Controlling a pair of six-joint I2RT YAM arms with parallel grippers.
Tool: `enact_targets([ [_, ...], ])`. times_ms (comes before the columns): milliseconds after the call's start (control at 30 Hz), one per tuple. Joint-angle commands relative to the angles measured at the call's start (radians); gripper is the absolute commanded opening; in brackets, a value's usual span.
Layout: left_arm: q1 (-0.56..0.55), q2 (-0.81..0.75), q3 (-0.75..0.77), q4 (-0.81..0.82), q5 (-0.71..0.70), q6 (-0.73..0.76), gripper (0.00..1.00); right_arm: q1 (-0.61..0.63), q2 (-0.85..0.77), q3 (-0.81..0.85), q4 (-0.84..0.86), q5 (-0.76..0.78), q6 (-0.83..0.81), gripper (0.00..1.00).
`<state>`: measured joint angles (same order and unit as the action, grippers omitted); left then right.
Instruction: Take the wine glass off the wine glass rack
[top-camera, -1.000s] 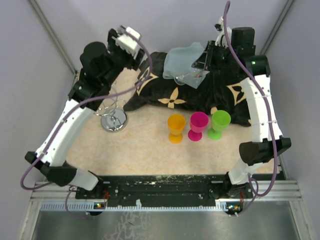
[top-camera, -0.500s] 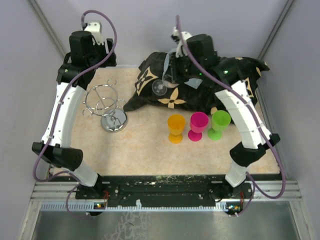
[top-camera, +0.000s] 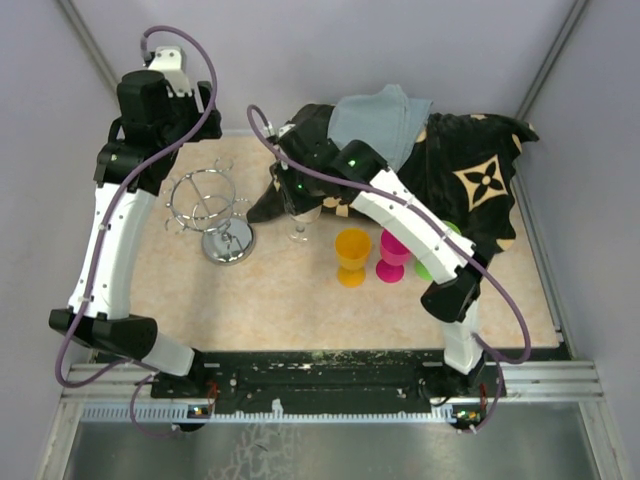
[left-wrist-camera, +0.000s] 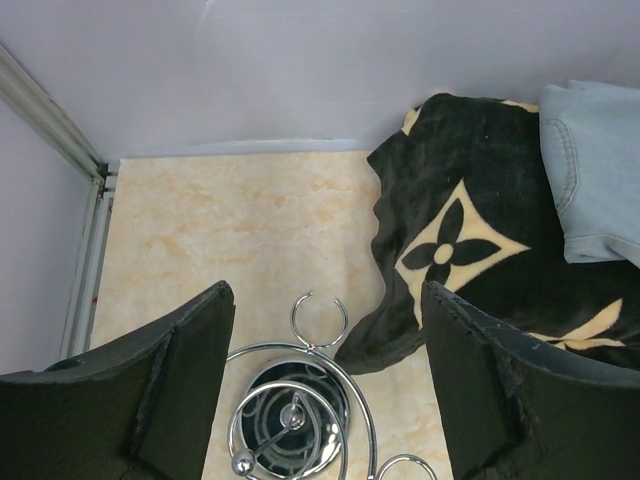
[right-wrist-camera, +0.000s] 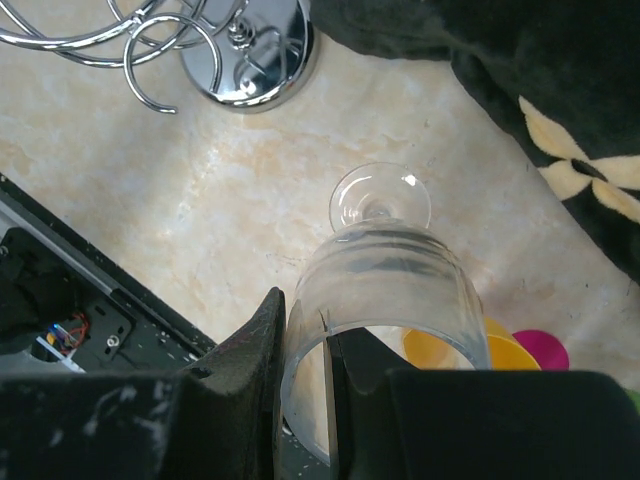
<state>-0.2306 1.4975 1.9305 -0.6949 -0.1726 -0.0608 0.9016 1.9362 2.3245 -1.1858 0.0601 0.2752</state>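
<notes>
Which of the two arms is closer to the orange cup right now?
Right. The right arm, holding the wine glass, is close by the orange cup; the left arm is farther off, over the wire rack.

The wine glass (right-wrist-camera: 385, 290) clamped in my right jaws has little room on three sides. The wine glass rack (top-camera: 208, 208) stands near on its left and the black blanket (top-camera: 470, 180) lies just behind. The orange cup (top-camera: 352, 255) stands close on its right, with the pink cup (top-camera: 397, 248) beside that. Bare table (top-camera: 270, 300) lies open toward the near edge. My left jaws hang spread above the rack's wire loops (left-wrist-camera: 318, 318), with the blanket's edge to their right.
</notes>
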Motion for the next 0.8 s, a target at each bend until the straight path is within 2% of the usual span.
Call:
enact_targets([
  [0, 0.010, -0.027, -0.011, 0.013, -0.011, -0.002, 0.80, 0.019, 0.001, -0.009, 0.019, 0.054, 0.037, 0.00],
  [433, 0.012, -0.012, 0.013, 0.013, 0.000, 0.001, 0.80, 0.059, 0.008, -0.306, 0.166, 0.066, 0.127, 0.00],
  [767, 0.014, -0.002, 0.019, 0.011, 0.017, 0.006, 0.79, 0.060, -0.018, -0.465, 0.255, 0.066, 0.165, 0.00],
])
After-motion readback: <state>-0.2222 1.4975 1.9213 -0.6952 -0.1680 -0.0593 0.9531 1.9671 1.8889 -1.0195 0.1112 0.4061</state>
